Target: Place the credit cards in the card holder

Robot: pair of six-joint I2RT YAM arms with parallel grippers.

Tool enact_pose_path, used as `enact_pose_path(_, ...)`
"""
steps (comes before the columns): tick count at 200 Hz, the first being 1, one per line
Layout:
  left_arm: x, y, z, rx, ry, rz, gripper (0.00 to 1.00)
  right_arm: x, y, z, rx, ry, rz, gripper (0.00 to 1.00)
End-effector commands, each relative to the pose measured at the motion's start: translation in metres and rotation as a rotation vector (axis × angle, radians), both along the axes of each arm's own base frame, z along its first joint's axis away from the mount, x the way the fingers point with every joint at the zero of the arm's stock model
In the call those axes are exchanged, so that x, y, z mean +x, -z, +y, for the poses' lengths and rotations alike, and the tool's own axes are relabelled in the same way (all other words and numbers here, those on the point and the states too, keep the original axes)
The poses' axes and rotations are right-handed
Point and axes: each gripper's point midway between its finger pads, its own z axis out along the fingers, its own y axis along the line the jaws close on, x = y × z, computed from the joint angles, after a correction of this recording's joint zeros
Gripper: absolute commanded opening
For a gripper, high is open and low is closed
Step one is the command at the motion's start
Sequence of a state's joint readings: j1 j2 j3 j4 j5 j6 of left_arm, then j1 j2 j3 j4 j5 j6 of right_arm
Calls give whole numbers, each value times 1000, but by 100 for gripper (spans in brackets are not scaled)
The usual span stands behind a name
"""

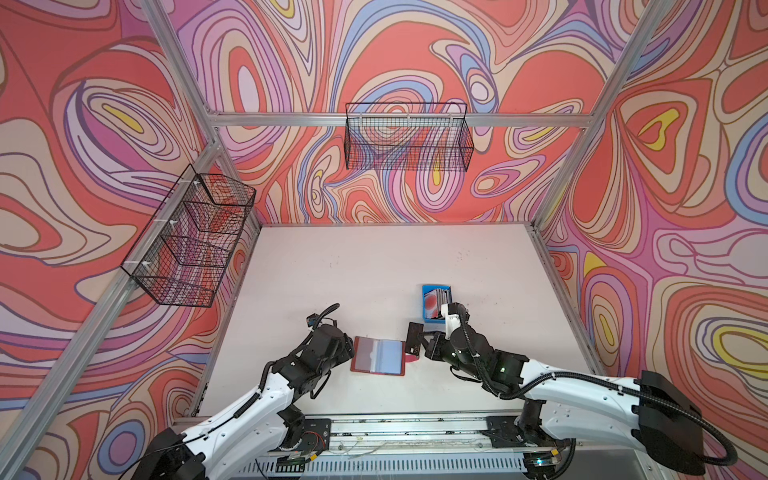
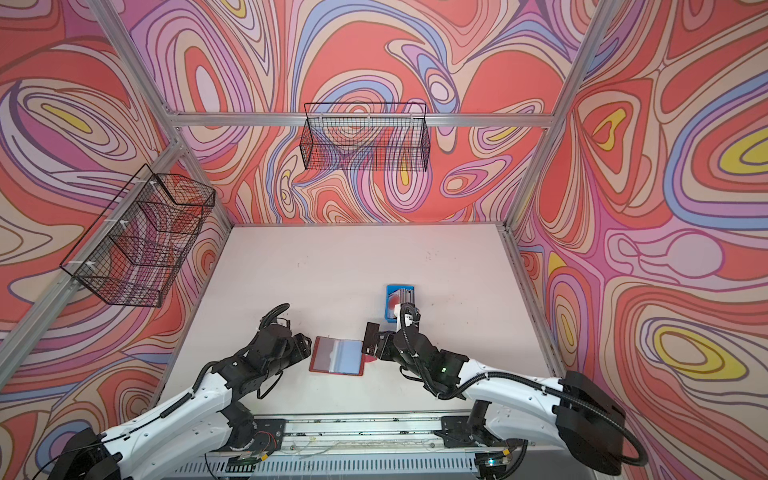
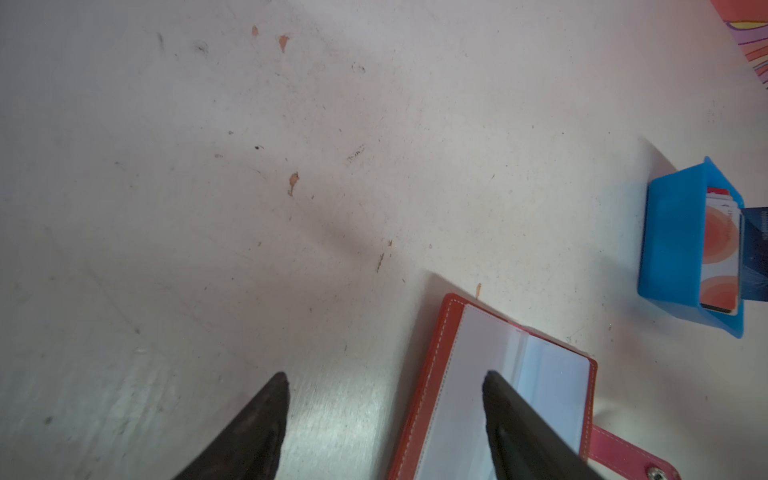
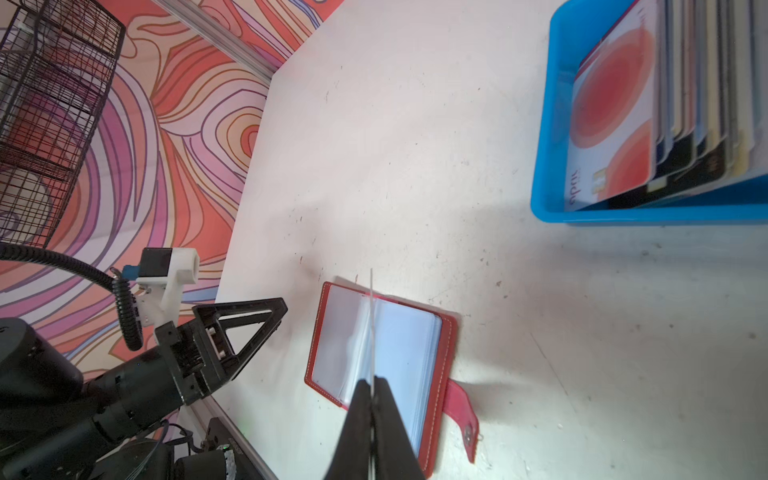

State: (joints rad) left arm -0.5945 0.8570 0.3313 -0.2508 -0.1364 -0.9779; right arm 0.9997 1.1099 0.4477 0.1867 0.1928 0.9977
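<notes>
1. Your card holder (image 1: 377,356): lies open, between both grippers.
2. Your left gripper (image 3: 386,378): jaws apart, at its left edge.
3. Your right gripper (image 4: 372,380): pinches 1 dark card (image 1: 415,333) at its far-right corner.
4. Other cards (image 4: 611,124): blue tray (image 1: 435,287), farther right.

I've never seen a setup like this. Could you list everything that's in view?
table: one, white, floor of the cell
card holder: one, red, lying open on the table between the arms
blue tray: one, on the table behind the right arm
credit cards: several, count unclear, mixed colours, leaning together in the blue tray; front one white with red circles
dark card: one, by the card holder's right side
wire baskets: two, black, back wall and left wall
left gripper: black, open, empty, at the card holder's left edge
right gripper: black, shut on the dark card
</notes>
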Motion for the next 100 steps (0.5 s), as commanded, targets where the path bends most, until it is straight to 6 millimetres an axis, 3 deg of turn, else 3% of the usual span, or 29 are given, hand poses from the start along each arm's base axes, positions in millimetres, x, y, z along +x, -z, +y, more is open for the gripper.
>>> enact_pose_path(1, 5, -6, -4, -60, -24, -25, 77, 3, -19, 16, 120, 28, -48, 0)
enact_pose_path(55, 5, 11, -13, -95, -11, 17, 78, -3, 6, 39, 78, 17, -21, 0)
enact_pose_path(100, 7, 14, -26, -148, 36, 13, 81, -4, 32, 65, 80, -34, 28, 0)
